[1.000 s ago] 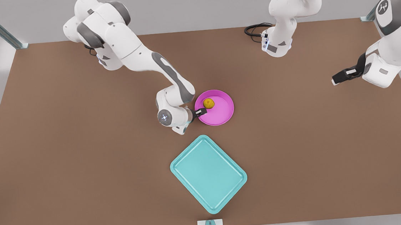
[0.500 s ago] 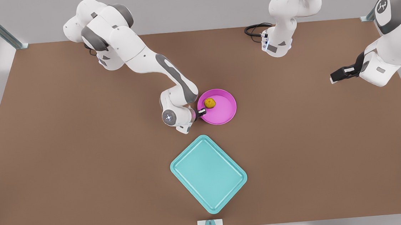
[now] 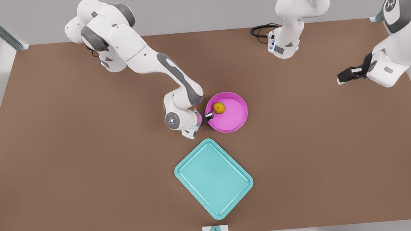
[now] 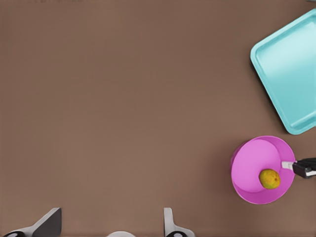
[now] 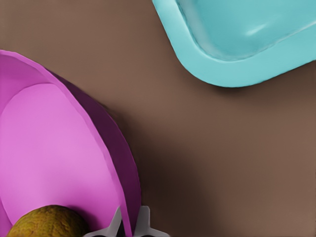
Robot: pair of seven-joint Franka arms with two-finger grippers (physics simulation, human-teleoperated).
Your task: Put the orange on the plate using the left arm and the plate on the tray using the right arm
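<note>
One brown tabletop (image 3: 84, 158) (matte, plain) under grey walls (image 3: 197, 6)

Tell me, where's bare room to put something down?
Wide bare table on the front view's left, and on its right below the open, waiting left gripper. Crowded mid-table: right gripper clamps the plate holding the orange, near the tray.
</note>
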